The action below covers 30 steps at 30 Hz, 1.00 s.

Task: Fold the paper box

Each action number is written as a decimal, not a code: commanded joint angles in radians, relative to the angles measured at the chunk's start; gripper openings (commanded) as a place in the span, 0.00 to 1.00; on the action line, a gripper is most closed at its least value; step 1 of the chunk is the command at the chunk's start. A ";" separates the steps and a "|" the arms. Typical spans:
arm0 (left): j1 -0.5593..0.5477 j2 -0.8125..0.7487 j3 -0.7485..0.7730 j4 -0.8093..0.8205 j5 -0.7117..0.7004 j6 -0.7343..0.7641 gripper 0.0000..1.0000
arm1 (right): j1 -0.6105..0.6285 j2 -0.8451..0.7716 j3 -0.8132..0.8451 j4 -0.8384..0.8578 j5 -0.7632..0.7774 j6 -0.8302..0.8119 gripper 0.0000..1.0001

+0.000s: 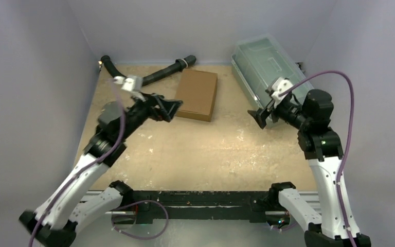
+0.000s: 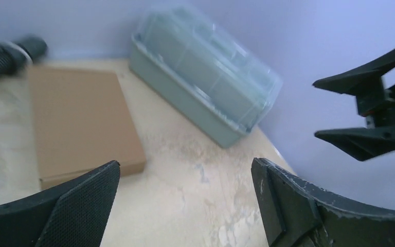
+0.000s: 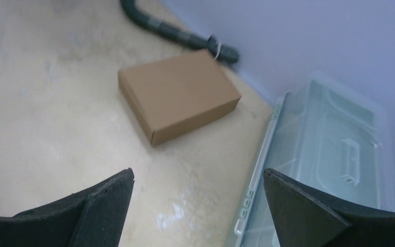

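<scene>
You have a clear greenish bin (image 1: 267,69) lying in the far right corner of the table (image 1: 200,154). A black ribbed hose (image 1: 157,75) runs along the back wall, its end just behind the paper box (image 1: 197,94). The box lies flat and closed on the far middle of the table. Your left gripper (image 1: 174,109) hovers near the box's left edge with a clear path to it. Its arm is stretched forward and angled right, and its jaws are spread wide and hold nothing. Your right gripper (image 1: 257,118) hangs just in front of the bin, well apart from the box, pointing left, equally wide and empty.
</scene>
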 commanded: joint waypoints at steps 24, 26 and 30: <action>0.007 -0.250 0.210 -0.465 -0.226 0.094 0.99 | -0.076 -0.058 0.382 0.011 0.246 0.519 0.99; 0.006 -0.250 0.209 -0.464 -0.221 0.092 1.00 | -0.076 -0.063 0.368 0.011 0.239 0.509 0.99; 0.006 -0.251 0.203 -0.459 -0.203 0.085 0.99 | -0.079 -0.073 0.346 0.008 0.228 0.503 0.99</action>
